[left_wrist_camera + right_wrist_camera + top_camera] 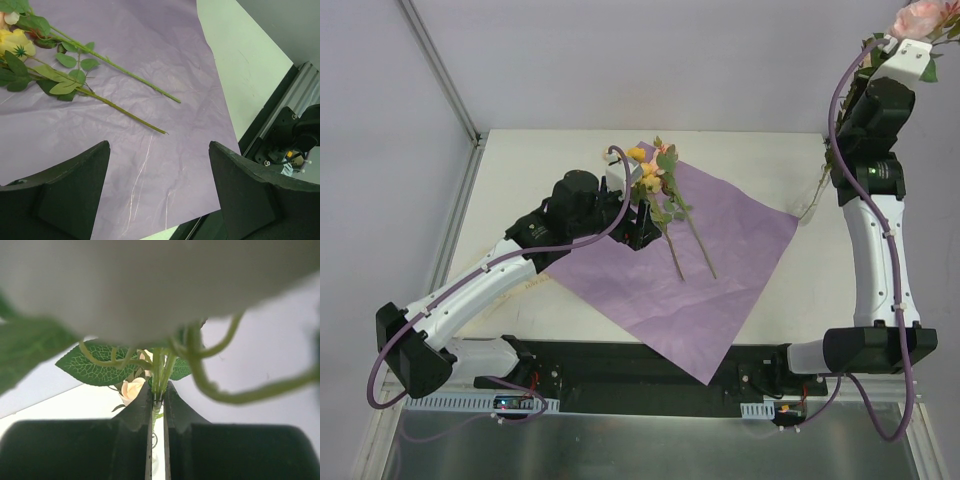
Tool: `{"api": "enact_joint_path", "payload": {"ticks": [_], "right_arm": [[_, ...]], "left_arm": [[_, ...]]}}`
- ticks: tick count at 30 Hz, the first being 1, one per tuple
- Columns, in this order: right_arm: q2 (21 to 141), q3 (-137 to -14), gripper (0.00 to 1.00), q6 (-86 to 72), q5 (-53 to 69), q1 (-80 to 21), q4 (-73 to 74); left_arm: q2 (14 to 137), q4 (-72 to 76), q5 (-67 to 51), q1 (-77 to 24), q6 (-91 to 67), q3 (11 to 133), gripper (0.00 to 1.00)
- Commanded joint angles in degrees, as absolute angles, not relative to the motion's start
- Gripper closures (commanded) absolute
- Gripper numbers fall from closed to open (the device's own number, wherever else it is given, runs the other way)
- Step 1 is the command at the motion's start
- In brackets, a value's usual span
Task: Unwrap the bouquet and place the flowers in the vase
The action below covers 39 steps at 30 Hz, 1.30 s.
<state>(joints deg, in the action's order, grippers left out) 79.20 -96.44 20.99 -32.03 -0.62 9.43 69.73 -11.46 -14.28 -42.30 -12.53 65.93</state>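
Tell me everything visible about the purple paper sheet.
The purple paper sheet is thin, matte and lightly creased, spread open flat on the white table like a diamond. Its near corner overlaps the black base rail between the arms. Two leafy flowers lie on its far part, blooms toward the far corner. The open left pincer hangs over it.

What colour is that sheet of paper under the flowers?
Pale purple paper; clearest from the top camera.
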Motion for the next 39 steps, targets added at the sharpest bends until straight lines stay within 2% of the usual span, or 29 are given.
{"api": "enact_joint_path", "payload": {"ticks": [1,39], "right_arm": [[79.2,-95.4,0.99,18.8,-30.9,-0.2,5.0],[79.4,-79.0,0.99,13.6,-26.9,3.2,0.3]], "left_arm": [[67.9,-10.6,-12.7,-42.1,-11.0,65.7,0.21],[68.2,-10.6,-12.1,-42.3,-10.7,65.6,0.2]]}}
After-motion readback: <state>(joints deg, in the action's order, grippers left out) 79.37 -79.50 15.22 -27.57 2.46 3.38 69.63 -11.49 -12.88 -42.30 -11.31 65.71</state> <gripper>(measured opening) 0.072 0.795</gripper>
